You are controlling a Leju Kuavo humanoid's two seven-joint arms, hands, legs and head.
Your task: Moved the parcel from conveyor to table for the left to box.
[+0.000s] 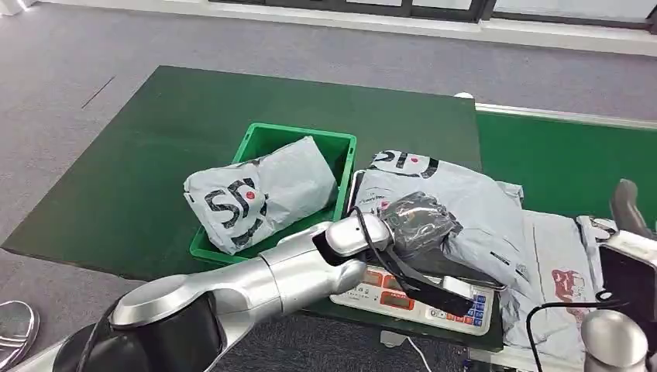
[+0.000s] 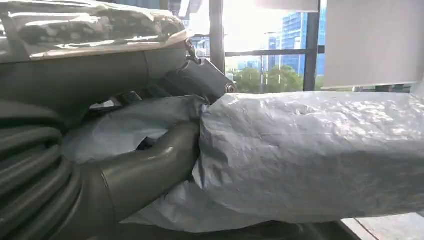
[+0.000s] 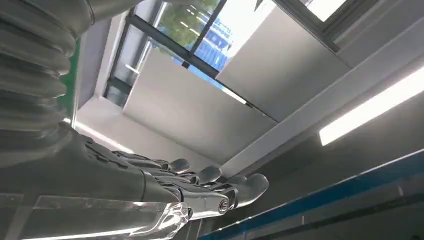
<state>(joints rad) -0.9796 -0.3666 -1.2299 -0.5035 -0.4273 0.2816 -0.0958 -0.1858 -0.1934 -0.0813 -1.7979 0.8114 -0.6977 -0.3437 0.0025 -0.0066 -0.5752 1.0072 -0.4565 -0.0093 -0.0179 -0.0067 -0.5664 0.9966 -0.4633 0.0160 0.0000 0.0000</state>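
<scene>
The parcel (image 1: 457, 205) under the left hand (image 1: 414, 221) is a grey plastic mailer, crinkled and faintly glossy, its film creased into fine wrinkles in the left wrist view (image 2: 310, 155); the second parcel (image 1: 259, 194) in the crate (image 1: 341, 155) has the same crumpled grey film with black print; the crate is smooth, hard green plastic with a slight sheen; the table cover (image 1: 155, 155) looks like matt green cloth or felt; the scale (image 1: 414, 302) shows a pale plastic face; the left arm (image 1: 287, 271) is brushed silver metal, satin and reflective; the right hand (image 3: 200, 192) has silvery, smooth fingers (image 3: 250, 185) and a ribbed grey rubbery cover (image 3: 30, 65); the floor (image 1: 77, 54) is matt grey carpet.
</scene>
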